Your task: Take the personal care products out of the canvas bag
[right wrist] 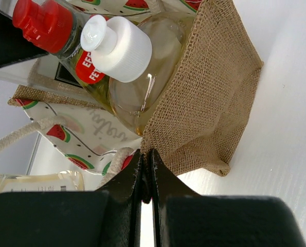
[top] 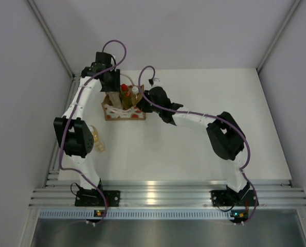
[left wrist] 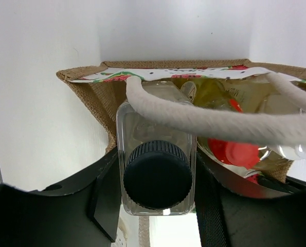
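Note:
The canvas bag (top: 124,114) stands at the back left of the table, with a white watermelon-print front panel. My left gripper (top: 113,85) is at its far side, shut on the dark-capped clear bottle (left wrist: 155,175), which sits in the bag's mouth under a white rope handle (left wrist: 214,121). The yellow-green bottle with the red cap (left wrist: 240,153) stands beside it in the bag. My right gripper (right wrist: 147,157) is shut on the burlap edge of the bag (right wrist: 209,92). A white-capped bottle of amber liquid (right wrist: 117,49) and the red cap (right wrist: 42,23) stick out of the bag.
Another clear bottle with amber liquid (top: 97,139) lies on the table to the left, beside the left arm; it also shows in the right wrist view (right wrist: 34,180). Grey walls close in the table on the left, back and right.

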Robot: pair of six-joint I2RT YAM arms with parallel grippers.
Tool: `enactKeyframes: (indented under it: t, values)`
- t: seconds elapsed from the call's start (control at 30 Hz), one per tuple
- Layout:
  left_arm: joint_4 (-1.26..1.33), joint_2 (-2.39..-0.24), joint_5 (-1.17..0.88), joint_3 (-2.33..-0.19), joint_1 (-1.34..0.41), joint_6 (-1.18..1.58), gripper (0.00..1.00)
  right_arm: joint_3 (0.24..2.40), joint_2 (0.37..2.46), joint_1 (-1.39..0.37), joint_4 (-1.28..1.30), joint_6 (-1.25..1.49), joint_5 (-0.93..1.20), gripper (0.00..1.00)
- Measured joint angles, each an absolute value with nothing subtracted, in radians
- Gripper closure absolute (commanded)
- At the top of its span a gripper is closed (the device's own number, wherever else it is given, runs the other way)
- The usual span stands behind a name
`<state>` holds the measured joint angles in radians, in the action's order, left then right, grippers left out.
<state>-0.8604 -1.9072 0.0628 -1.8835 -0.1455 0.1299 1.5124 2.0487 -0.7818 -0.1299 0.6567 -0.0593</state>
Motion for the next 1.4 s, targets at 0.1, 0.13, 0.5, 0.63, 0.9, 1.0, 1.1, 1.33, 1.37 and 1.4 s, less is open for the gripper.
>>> enactKeyframes:
  t: [0.1, 0.13, 0.5, 0.63, 0.9, 1.0, 1.1, 1.33, 1.37, 1.4]
  values:
    - [-0.892, -1.907, 0.072, -1.927, -0.155, 0.125, 1.00, 1.512, 2.049, -0.782, -0.130, 0.657, -0.059, 1.00]
    - [-0.905, -1.907, 0.078, -1.942, -0.159, 0.123, 1.00, 1.512, 2.049, -0.782, -0.130, 0.657, -0.059, 1.00]
    - [-1.016, -1.876, 0.150, -2.064, -0.174, 0.117, 1.00, 1.512, 2.049, -0.782, -0.130, 0.656, -0.059, 1.00]
    - [-1.041, -1.811, 0.166, -2.090, -0.173, 0.126, 1.00, 1.513, 2.049, -0.782, -0.130, 0.656, -0.059, 1.00]
    - [-1.064, -1.641, 0.170, -2.121, -0.174, 0.149, 1.00, 1.514, 2.049, -0.782, -0.126, 0.655, -0.059, 1.00]
    - [-1.079, -1.589, 0.163, -2.126, -0.174, 0.157, 1.00, 1.515, 2.049, -0.782, -0.126, 0.655, -0.059, 1.00]
    - [-1.098, -1.552, 0.157, -2.126, -0.179, 0.160, 1.00, 1.515, 2.049, -0.782, -0.126, 0.655, -0.059, 1.00]
    - [-1.129, -1.491, 0.227, -2.057, -0.194, 0.181, 1.00, 1.515, 2.049, -0.782, -0.125, 0.654, -0.059, 1.00]
    - [-1.132, -1.491, 0.239, -2.046, -0.194, 0.186, 1.00, 1.515, 2.049, -0.782, -0.125, 0.654, -0.059, 1.00]
    - [-1.133, -1.492, 0.247, -2.036, -0.192, 0.191, 1.00, 1.515, 2.049, -0.782, -0.125, 0.654, -0.059, 1.00]
